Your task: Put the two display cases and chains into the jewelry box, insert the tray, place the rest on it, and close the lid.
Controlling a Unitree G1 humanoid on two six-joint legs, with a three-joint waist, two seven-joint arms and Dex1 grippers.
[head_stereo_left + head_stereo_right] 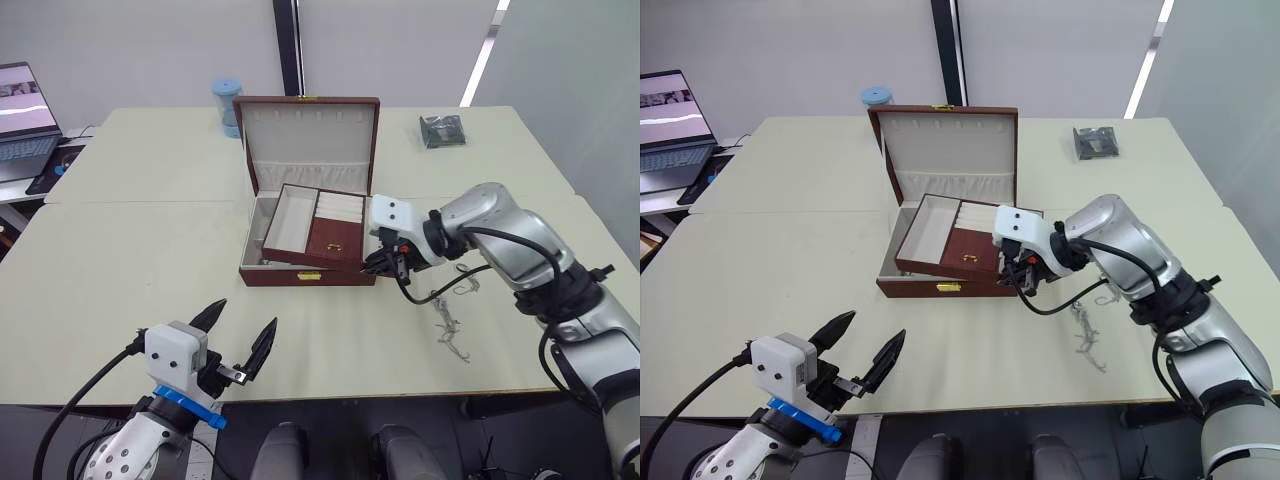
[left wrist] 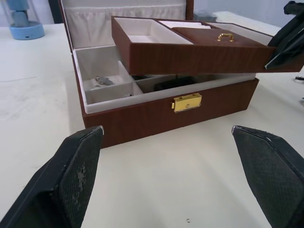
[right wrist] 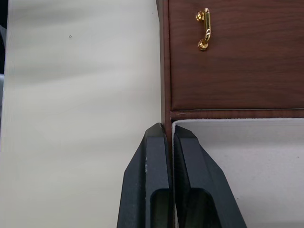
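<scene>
Right, the right gripper (image 1: 383, 262) is clamped on the tray (image 1: 318, 226), its two black fingers (image 3: 148, 190) pinched tight on the tray's thin wall, one finger outside and one inside the cream compartment. The brown centre section with its little gold handle (image 3: 204, 29) sits just beyond the fingertips. The tray is tilted and raised above the jewelry box (image 1: 290, 272), its near right corner in the gripper, hanging over the open interior rather than seated in it. Under the tray, inside the box, a dark flat item (image 2: 173, 83) lies in a front compartment, and something silvery (image 2: 102, 81) rests in the left compartment; I cannot tell more about either. The lid (image 1: 310, 140) stands upright at the back, cream lining facing forward, and the gold clasp (image 2: 186, 102) is on the front wall.

Over on the other side, the left gripper (image 1: 237, 345) hovers spread wide, touching nothing, near the table's front edge and well apart from the box. Silver chains (image 1: 450, 320) lie on the table (image 1: 120, 260) right of the box, and a small dark case (image 1: 442, 130) sits far back right.
</scene>
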